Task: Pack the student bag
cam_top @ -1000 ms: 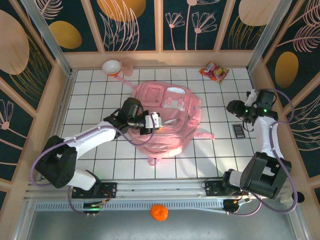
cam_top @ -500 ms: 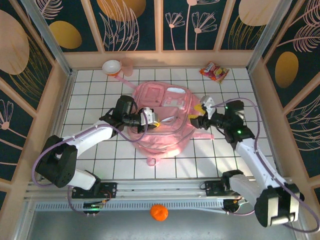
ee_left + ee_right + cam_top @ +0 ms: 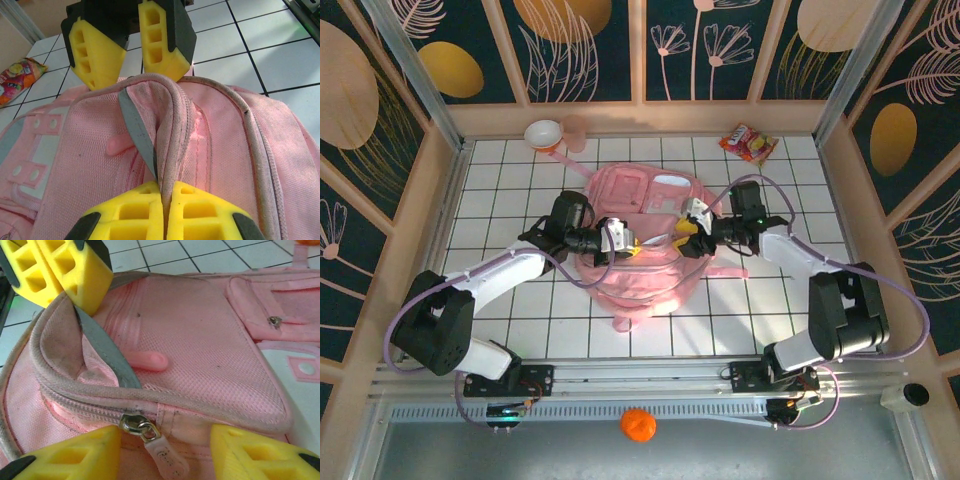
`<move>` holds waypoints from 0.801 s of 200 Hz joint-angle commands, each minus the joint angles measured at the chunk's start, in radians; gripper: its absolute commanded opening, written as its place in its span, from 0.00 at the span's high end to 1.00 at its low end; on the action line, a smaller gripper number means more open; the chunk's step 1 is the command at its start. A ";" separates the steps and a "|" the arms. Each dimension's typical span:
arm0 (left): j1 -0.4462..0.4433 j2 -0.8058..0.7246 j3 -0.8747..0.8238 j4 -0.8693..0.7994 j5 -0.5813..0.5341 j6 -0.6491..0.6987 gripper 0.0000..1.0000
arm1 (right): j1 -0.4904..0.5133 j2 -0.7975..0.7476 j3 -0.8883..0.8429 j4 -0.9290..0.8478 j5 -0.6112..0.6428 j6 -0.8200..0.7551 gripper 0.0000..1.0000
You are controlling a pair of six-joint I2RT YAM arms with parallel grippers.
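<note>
White tiled table (image 3: 500, 190), floral wall panels (image 3: 710, 50), student bag (image 3: 650, 278) centred, left gripper (image 3: 630, 245) pinching its rim, right gripper (image 3: 688, 226) seemingly parted.

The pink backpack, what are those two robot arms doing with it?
They look to be getting the pink backpack open so it can be packed. The left gripper is pinched shut on the bag's fabric edge next to the zipper. The right gripper is open, with its fingers on either side of the zipper pull, not squeezing it yet. A snack packet lies apart from the bag, toward the back.
</note>
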State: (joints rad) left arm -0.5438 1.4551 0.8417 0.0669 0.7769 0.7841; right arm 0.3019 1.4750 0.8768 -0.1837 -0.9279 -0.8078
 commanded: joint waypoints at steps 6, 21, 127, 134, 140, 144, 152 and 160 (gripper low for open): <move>-0.002 -0.033 0.038 0.098 0.060 0.006 1.00 | 0.014 0.025 0.060 -0.186 -0.057 -0.093 0.58; -0.003 -0.030 0.037 0.115 0.030 -0.013 1.00 | 0.014 0.024 0.069 -0.227 -0.050 -0.078 0.63; -0.009 -0.047 0.020 0.166 -0.238 -0.081 1.00 | 0.014 -0.012 0.091 -0.230 -0.086 0.180 1.00; -0.012 -0.049 0.020 0.166 -0.262 -0.082 1.00 | 0.014 -0.020 0.095 -0.228 -0.092 0.203 1.00; -0.016 -0.050 0.020 0.167 -0.283 -0.084 1.00 | 0.015 -0.026 0.096 -0.219 -0.095 0.228 1.00; -0.019 -0.050 0.022 0.168 -0.297 -0.088 1.00 | 0.016 -0.031 0.096 -0.209 -0.096 0.251 1.00; -0.024 -0.051 0.025 0.167 -0.313 -0.092 1.00 | 0.020 -0.041 0.096 -0.195 -0.103 0.290 1.00; -0.027 -0.052 0.028 0.169 -0.317 -0.100 1.00 | 0.026 -0.052 0.097 -0.186 -0.109 0.315 1.00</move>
State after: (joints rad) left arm -0.5709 1.4372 0.8413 0.1196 0.5694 0.7170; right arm 0.3038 1.4811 0.9474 -0.3691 -0.9527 -0.6151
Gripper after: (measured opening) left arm 0.043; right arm 0.080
